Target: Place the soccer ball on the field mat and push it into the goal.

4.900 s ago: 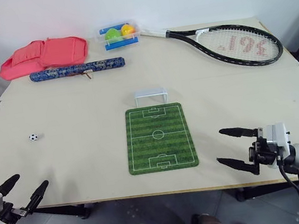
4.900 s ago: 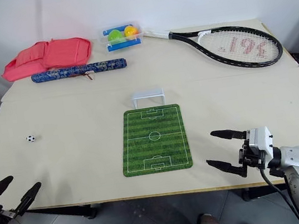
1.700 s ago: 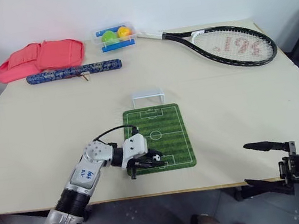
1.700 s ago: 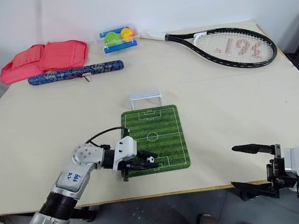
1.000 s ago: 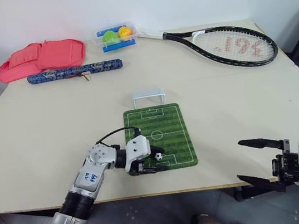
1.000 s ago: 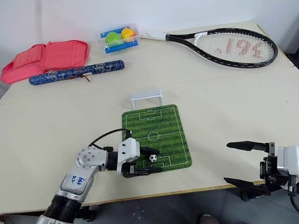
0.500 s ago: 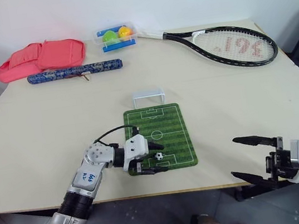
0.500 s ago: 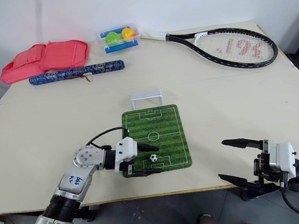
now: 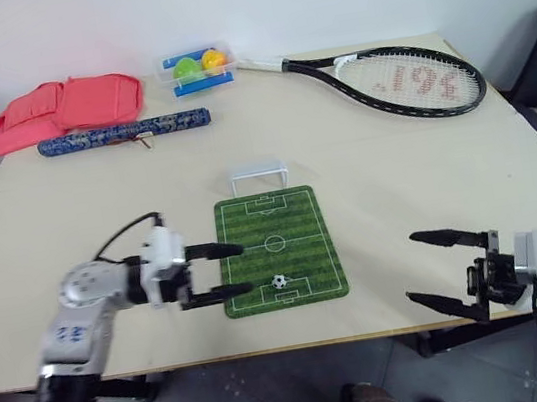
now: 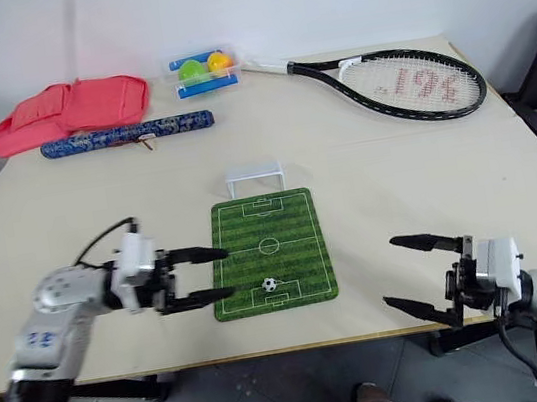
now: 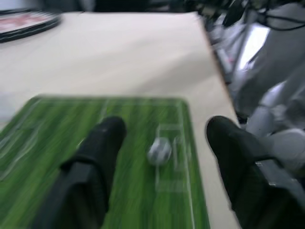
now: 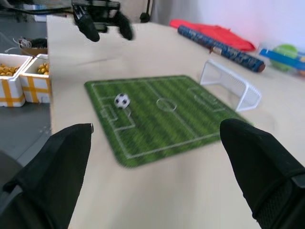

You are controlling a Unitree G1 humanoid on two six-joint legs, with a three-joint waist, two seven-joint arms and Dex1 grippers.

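The soccer ball (image 9: 279,281) lies free on the field mat (image 9: 293,228), low in the frame's centre, inside the near penalty box. The goal (image 9: 259,177) stands upright on the desk (image 9: 407,180) just beyond the mat's far edge. The left tool (image 9: 236,269), to the left of the ball, has its two black fingers spread apart and grips nothing; its tips reach the mat's left edge, apart from the ball. The right tool (image 9: 436,269), at lower right near the desk's front edge, is spread wide and holds nothing. A tennis racket (image 9: 402,80) lies at upper right.
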